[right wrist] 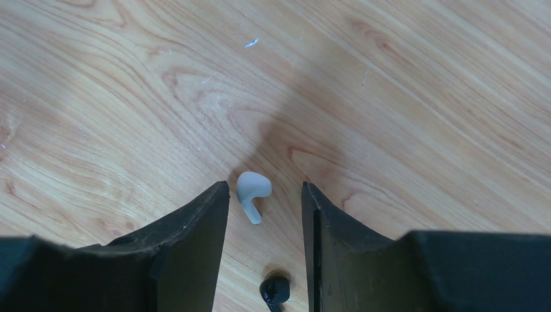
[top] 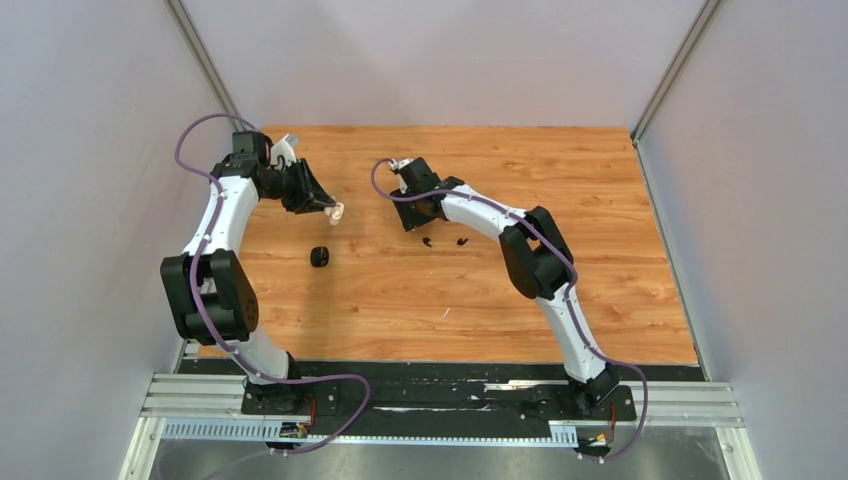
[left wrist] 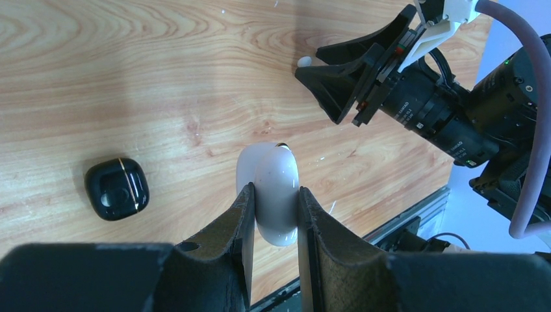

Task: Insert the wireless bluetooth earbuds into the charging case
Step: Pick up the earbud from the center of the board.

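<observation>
Though between fingers, white earbud clear.

A wood-grain table in warm orange lies beneath the left gripper and the right gripper, its surface flecked with small white scuffs. Beyond both stands a plain pale lilac rear wall. Matching side walls close in outward of each, joined by metal corner struts. On the grippers' near side, a black strip and an aluminium rail edge the table. The light is soft and even, and shadows on the wood are faint.
</observation>
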